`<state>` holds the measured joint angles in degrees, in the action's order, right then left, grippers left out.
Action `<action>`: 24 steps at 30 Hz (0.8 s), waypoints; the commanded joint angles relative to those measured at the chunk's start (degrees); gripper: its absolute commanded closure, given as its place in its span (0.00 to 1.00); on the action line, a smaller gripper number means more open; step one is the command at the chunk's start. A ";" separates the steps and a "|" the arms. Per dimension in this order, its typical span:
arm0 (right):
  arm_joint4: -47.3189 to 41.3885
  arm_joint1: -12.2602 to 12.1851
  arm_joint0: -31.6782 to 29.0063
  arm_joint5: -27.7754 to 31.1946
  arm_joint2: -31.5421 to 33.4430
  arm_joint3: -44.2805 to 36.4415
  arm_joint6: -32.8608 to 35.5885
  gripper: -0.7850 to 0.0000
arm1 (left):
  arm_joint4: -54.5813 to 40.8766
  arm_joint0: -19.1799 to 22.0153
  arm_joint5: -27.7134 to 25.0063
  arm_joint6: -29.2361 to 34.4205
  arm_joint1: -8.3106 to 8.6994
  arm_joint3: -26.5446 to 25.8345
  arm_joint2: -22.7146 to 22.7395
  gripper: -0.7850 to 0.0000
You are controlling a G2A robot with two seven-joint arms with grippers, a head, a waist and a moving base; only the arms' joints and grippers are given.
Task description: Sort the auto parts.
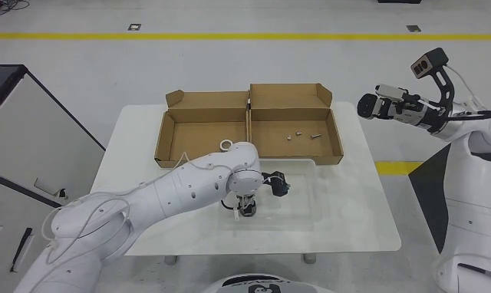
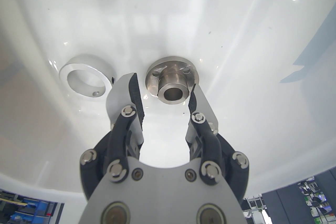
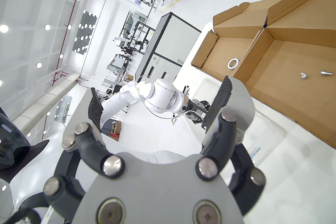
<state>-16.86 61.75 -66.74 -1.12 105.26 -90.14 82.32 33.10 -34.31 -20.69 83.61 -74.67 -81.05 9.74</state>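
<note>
My left gripper (image 2: 164, 83) is down in a clear plastic tray (image 1: 307, 193), open, with its fingers on either side of a steel flanged bushing (image 2: 172, 86) that stands on the tray floor. One pad (image 2: 193, 101) is close against the bushing's hub and the other (image 2: 136, 93) stands a little off it. An aluminium collar ring (image 2: 84, 78) lies beside the bushing. In the top view the left gripper (image 1: 247, 207) is at the tray's left part. My right gripper (image 3: 160, 88) is open and holds nothing, raised off the table's right side (image 1: 368, 106).
Two open cardboard boxes stand side by side at the table's back. The left box (image 1: 201, 136) holds a silver ring (image 1: 226, 145). The right box (image 1: 295, 132) holds three small bolts (image 1: 289, 136) (image 1: 315, 136). A grey cabinet (image 1: 38, 139) stands left of the table.
</note>
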 commanded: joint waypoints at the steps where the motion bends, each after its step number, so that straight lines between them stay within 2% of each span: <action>1: 0.00 0.00 0.00 0.00 0.00 0.00 0.00 0.00 | 0.27 -0.13 -0.15 -0.16 0.10 -0.20 0.00 0.47; 7: 0.00 0.00 0.00 0.00 0.00 0.00 0.00 0.00 | 0.42 -0.38 -0.62 -0.63 0.34 -0.13 0.00 0.51; 11: 0.00 0.00 0.00 0.00 0.00 0.00 0.00 0.00 | 0.88 -0.59 -0.69 -0.70 0.25 -0.06 0.00 0.58; 13: 0.00 0.00 0.00 0.00 0.00 0.00 0.00 0.00 | 1.09 -0.63 -0.67 -0.68 0.18 0.05 0.00 0.73; 14: 0.00 0.00 0.00 0.00 0.00 0.00 0.00 0.00 | 1.42 -0.58 -0.51 -0.52 0.13 0.20 0.00 0.97; 15: 0.00 0.00 0.00 0.00 0.00 0.00 0.00 0.00 | 1.51 -0.58 -0.44 -0.45 0.06 0.21 0.00 1.00; 24: 0.00 0.00 0.00 0.00 0.00 0.00 0.00 0.00 | -1.12 0.99 -1.16 -1.18 0.31 0.38 0.00 1.00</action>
<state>-16.86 61.75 -66.74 -1.12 105.27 -90.14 82.32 32.14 -33.46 -21.88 82.40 -74.46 -80.52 9.78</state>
